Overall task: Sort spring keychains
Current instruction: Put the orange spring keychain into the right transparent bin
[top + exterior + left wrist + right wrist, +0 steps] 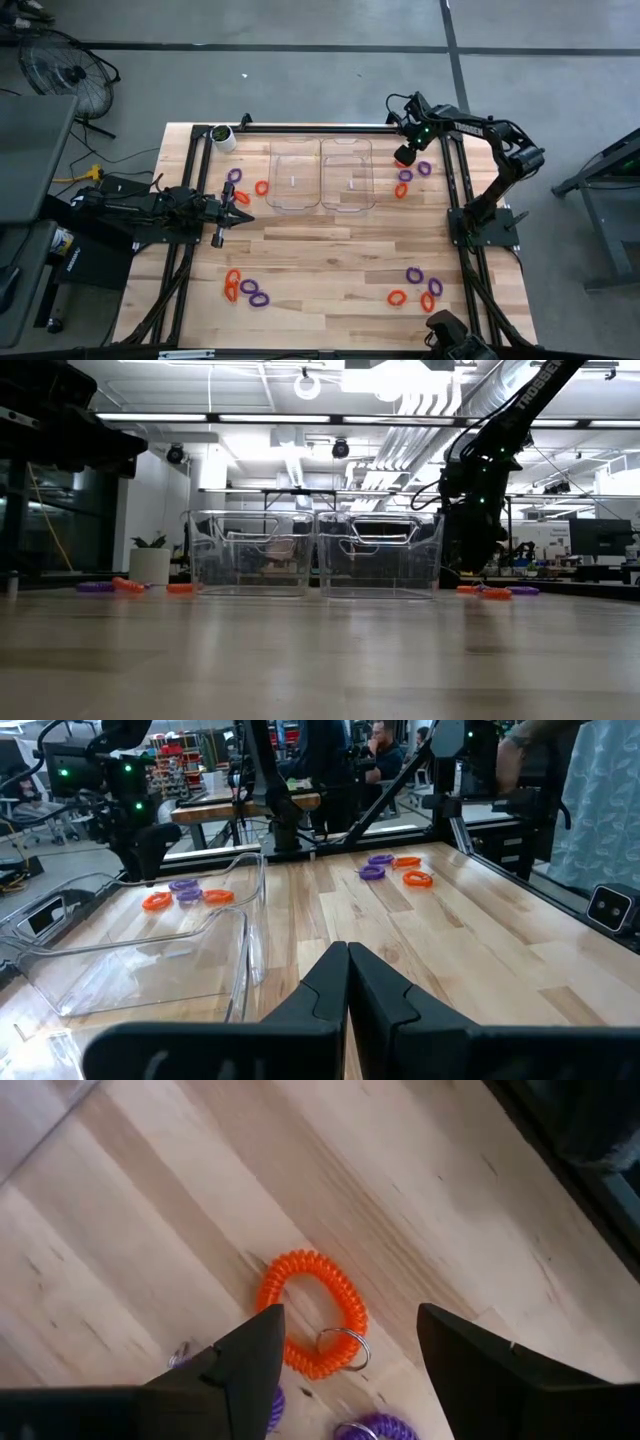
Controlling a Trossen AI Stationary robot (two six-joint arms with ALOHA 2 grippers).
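Orange and purple spring keychains lie flat on the wooden table in four loose groups. My right gripper (pixel 405 156) hangs open, pointing down, just right of the two clear trays (pixel 322 175). Its fingers stand on either side of an orange keychain (pixel 310 1315) and above it, without touching. The keychain's metal ring (pixel 343 1346) lies at one end. Purple keychains (pixel 424 168) and another orange one (pixel 400 189) lie close by. My left gripper (pixel 246 217) waits shut and level at the table's left, holding nothing.
More keychains lie left of the trays (pixel 261 187), near the front left (pixel 249 287) and the front right (pixel 414 273). A green plant in a white pot stands at the far left corner. Black frame rails (pixel 455 180) run along the table's sides. People show in the room beyond.
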